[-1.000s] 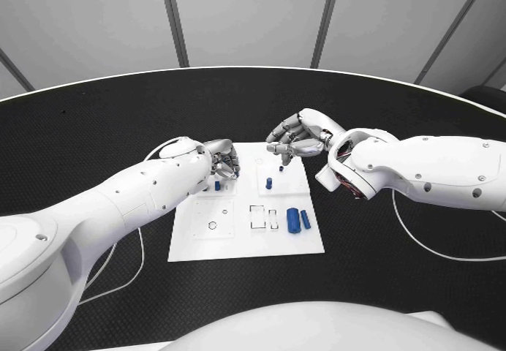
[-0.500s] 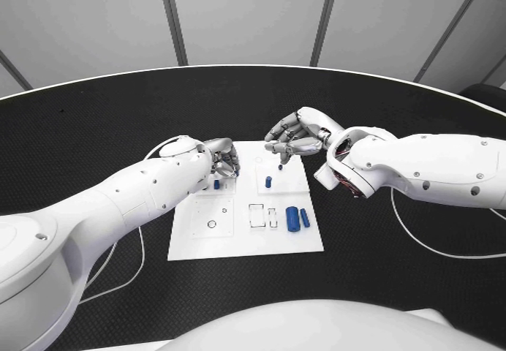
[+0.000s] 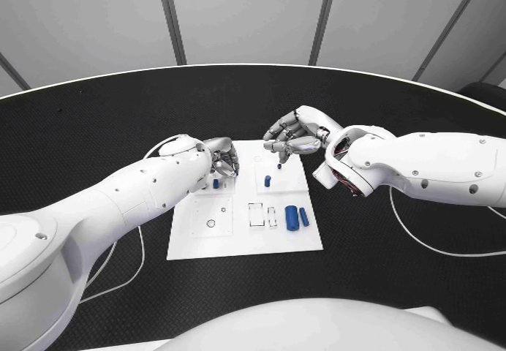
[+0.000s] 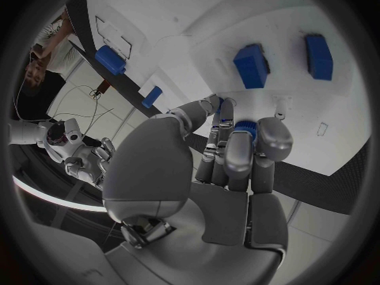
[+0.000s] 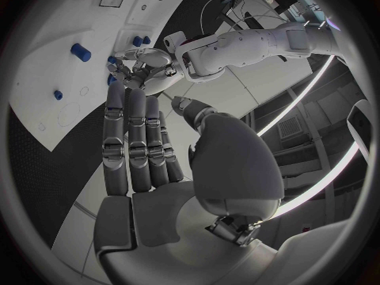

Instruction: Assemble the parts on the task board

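— Head view: what did the left hand (image 3: 216, 162) carry?

— A small blue peg (image 4: 244, 128), pinched at its fingertips over the board's (image 3: 238, 245) far left part, the peg's length pointing down at the white surface.

— And the right hand (image 3: 293, 137)?

— Fingers curled, nothing held that I could see, at the board's far edge, just beyond another blue peg (image 3: 269, 183). Two blue blocks (image 3: 296, 218) lay side by side nearer the right edge, white board all round.

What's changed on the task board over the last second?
The right robot hand has stayed still near the board's far edge, holding nothing. The left robot hand still grips a blue part. The parts lying on the task board have not moved.
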`<state>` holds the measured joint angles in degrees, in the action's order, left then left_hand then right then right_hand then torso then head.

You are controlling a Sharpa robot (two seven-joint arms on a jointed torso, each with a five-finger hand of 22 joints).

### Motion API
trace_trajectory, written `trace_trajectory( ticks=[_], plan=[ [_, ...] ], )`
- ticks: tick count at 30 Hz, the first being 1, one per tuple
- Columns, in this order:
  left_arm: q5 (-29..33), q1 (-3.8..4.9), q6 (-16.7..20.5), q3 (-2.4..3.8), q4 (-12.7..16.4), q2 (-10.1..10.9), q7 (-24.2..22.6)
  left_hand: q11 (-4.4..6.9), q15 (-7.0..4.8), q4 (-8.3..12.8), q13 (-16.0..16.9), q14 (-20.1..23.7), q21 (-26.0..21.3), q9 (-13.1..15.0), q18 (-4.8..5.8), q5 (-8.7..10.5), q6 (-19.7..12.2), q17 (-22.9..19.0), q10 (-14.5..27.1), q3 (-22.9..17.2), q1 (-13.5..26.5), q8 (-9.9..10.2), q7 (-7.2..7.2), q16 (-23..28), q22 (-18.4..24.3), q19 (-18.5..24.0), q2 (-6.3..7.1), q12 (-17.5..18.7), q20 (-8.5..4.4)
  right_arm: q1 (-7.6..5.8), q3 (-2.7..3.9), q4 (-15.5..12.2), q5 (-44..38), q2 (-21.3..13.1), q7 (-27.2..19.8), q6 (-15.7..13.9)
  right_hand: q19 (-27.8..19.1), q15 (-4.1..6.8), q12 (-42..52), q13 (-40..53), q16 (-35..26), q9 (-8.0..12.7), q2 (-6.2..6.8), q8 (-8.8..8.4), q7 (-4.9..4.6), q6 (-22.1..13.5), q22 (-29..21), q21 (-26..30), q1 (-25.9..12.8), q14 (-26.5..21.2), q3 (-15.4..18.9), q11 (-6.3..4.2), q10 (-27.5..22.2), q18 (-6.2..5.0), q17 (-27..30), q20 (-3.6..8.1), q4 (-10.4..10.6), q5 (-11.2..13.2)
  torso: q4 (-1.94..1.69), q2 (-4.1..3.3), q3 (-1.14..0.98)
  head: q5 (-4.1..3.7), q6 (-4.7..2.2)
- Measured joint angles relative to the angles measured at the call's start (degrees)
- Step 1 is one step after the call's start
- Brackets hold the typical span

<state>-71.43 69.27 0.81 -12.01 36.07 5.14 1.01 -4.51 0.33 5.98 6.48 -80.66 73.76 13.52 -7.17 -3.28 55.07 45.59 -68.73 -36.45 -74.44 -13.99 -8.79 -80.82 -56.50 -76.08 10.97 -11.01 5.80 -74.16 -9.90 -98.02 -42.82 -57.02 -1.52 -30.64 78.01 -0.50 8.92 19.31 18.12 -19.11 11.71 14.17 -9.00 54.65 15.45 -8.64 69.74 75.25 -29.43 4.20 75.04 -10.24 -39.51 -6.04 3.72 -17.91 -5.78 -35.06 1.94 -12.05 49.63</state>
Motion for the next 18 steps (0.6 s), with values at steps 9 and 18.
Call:
trace_trajectory(
  ticks=[9,18],
  plan=[
    [0.0,-0.09,-0.06,-0.01,-0.35,-0.2,0.27,0.1,0.0,0.19,0.31,0.0,0.0,-0.26,0.0,0.0,-1.3,0.18,-0.11,0.48,0.3,1.13,-0.05,0.0,0.0,0.0,0.3,0.37,0.0,0.0,0.0,-0.04,0.0,-0.01,0.01,0.0,0.0,0.0,0.0,0.09,0.0,-0.05,0.0,0.0,0.0,0.0,0.0,0.0,0.0,0.0,0.0,-0.21,-0.21,-0.01,-0.12,0.0,0.0,0.0,0.01,-0.02,0.01,-0.12,0.16],
    [-0.01,-0.19,-0.17,-0.01,-0.47,-0.34,0.41,0.03,0.0,0.18,0.29,0.0,-0.01,-0.29,0.0,0.0,-1.44,0.18,-0.2,0.48,0.3,1.12,0.0,0.0,0.0,0.0,0.3,0.37,0.0,0.0,0.0,-0.03,0.0,0.07,0.01,0.01,0.0,-0.01,0.0,0.09,0.0,-0.05,0.0,0.0,0.0,0.0,0.01,0.0,0.0,0.0,0.0,-0.21,-0.21,0.0,-0.12,0.0,0.0,0.0,-0.02,-0.02,0.03,-0.23,0.31]
  ],
)
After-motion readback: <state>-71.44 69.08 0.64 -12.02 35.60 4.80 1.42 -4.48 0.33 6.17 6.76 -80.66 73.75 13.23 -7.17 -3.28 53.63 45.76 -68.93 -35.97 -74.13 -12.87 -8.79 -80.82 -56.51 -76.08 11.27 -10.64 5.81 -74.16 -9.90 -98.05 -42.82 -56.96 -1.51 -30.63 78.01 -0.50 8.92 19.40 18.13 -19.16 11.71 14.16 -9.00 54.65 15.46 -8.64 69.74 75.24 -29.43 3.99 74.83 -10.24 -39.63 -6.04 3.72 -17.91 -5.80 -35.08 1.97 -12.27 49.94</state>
